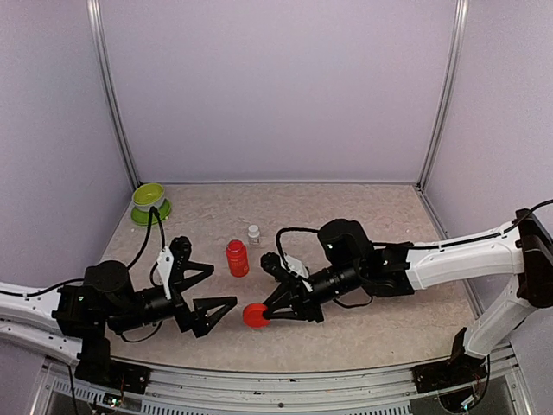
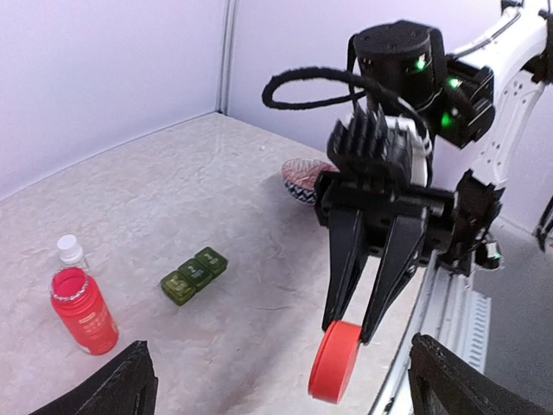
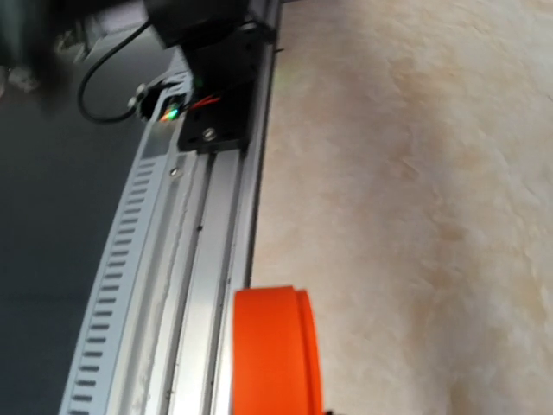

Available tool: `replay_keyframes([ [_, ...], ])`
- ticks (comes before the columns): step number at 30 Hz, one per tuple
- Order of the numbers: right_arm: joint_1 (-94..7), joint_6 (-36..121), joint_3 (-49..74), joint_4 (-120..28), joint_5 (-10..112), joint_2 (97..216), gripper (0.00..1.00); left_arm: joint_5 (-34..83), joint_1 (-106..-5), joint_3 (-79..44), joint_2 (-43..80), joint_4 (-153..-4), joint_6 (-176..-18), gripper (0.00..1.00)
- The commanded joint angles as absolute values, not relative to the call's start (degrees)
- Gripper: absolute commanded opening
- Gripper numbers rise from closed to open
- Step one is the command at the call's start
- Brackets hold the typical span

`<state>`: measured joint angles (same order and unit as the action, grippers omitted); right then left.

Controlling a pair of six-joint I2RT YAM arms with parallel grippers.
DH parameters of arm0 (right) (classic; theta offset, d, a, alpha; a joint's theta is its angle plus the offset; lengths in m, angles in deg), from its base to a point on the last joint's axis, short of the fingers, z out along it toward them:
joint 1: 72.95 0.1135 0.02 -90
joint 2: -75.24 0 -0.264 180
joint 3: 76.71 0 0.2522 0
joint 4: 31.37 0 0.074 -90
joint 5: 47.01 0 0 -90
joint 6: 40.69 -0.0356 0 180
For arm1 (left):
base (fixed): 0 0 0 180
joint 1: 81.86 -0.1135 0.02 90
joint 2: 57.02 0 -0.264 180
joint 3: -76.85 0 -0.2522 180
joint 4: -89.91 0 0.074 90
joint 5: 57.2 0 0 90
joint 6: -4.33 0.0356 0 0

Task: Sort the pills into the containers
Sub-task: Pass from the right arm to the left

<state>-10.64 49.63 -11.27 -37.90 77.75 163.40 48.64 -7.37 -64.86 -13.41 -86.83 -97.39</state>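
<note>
The containers point(image 2: 194, 275), three small dark green boxes in a row, lie on the table in the left wrist view. To their left stands an uncapped red bottle point(image 2: 82, 311) point(image 1: 237, 258). A small white bottle point(image 2: 71, 251) point(image 1: 253, 232) is just behind it. My right gripper point(image 2: 350, 333) point(image 1: 259, 313) is shut on the bottle's red cap point(image 2: 337, 363) point(image 3: 272, 354) and holds it on edge well above the table near the front rail. Facing the cap, my left gripper point(image 1: 225, 285) stands wide open and holds nothing. No pills show in any view.
A lime-green bowl point(image 1: 149, 201) sits at the back left corner. A patterned bowl point(image 2: 304, 177) lies behind the right arm. The metal front rail point(image 3: 194, 285) runs along the table edge close to the cap.
</note>
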Motion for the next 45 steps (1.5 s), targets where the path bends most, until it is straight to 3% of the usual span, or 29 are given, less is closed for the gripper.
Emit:
replay_keyframes([
  [1, -13.1, 40.4, -9.3, -38.7, 76.4, 162.8, 0.18, 66.8, -1.8, -66.0, -10.3, -89.2, -90.6, 0.99],
  [5, -15.5, 33.7, -7.2, -40.7, 76.1, 161.9, 0.18, 77.1, 2.7, -66.3, -6.3, -93.0, -84.9, 0.99],
  [15, -16.1, 25.8, -1.8, -46.3, 69.7, 162.9, 0.17, 81.2, 3.3, -62.8, 4.7, -98.5, -76.2, 0.99],
  [20, -16.1, 25.5, 0.3, -47.6, 68.2, 165.2, 0.17, 77.7, 1.0, -61.3, 8.5, -102.1, -72.2, 0.97],
  [35, -20.7, 24.3, 4.8, -46.5, 67.4, 172.3, 0.18, 50.9, -15.2, -65.0, 10.7, -114.3, -66.9, 0.92],
  [45, -20.8, 23.6, 7.6, -47.2, 69.1, 174.3, 0.17, 51.7, -15.8, -60.0, 19.1, -112.7, -62.8, 0.88],
])
